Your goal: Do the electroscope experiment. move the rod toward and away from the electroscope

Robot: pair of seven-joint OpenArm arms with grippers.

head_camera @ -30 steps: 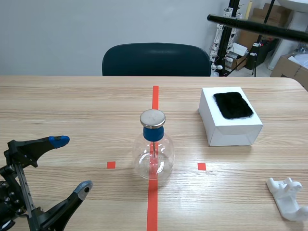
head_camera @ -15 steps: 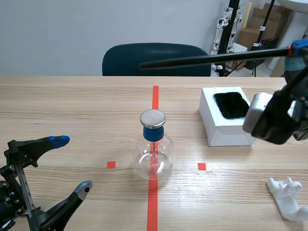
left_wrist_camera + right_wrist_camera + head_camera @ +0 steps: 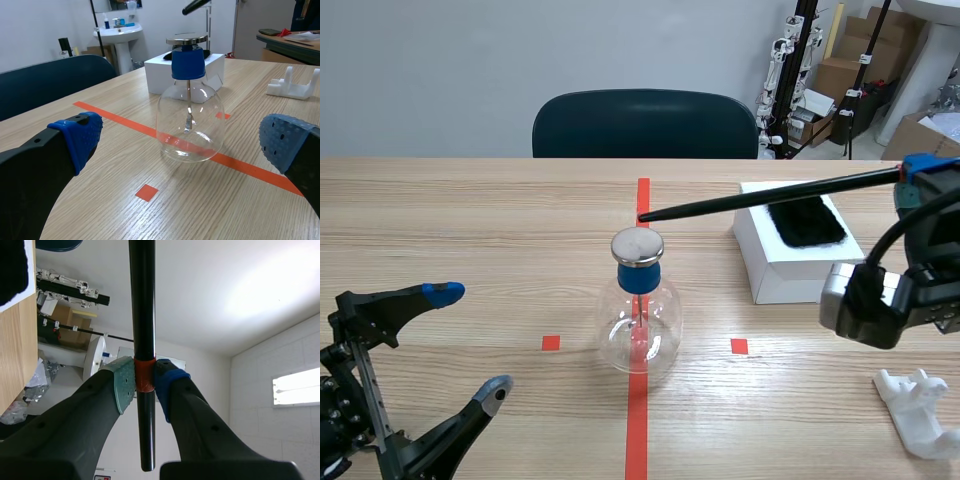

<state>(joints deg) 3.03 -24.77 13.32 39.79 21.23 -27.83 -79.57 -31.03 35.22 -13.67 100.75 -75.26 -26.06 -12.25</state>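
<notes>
2 fingers point(image 3: 442, 292) of the left gripper point(image 3: 470, 342) stand spread wide over the near left of the table point(image 3: 440, 210), with nothing between them; 1 tip is blue, the other grey. At the near right lies a white plastic stand point(image 3: 920, 410). Ahead of the left gripper, and well apart from it, the electroscope point(image 3: 640, 320) stands upright on the red tape line point(image 3: 637, 430). It is a clear round flask with a blue stopper point(image 3: 638, 277), a flat metal cap point(image 3: 637, 245) and a thin stem hanging inside. 2 small red squares point(image 3: 551, 342) flank it, 1 on each side. The right gripper point(image 3: 144, 381) hangs at the right, raised off the table, clamped on the rod point(image 3: 770, 198). Its 2 pads point(image 3: 124, 385) press from either side on an orange band round the black shaft. From there the rod slants down to the left, and its tip sits just behind and above the cap. The left wrist view shows a gap between tip and cap. Right of the flask and a little farther back sits a white box point(image 3: 790, 265) with a black fur patch point(image 3: 805, 220) on its top. In the scene view the rod crosses the patch's far edge, and the right arm's grey wrist block point(image 3: 860, 305) hides the box's near right corner. In the left wrist view the flask hides part of the box. Across the table stands a dark chair point(image 3: 645, 125), and cartons point(image 3: 920, 140) and black stands show beyond it at the far right.
</notes>
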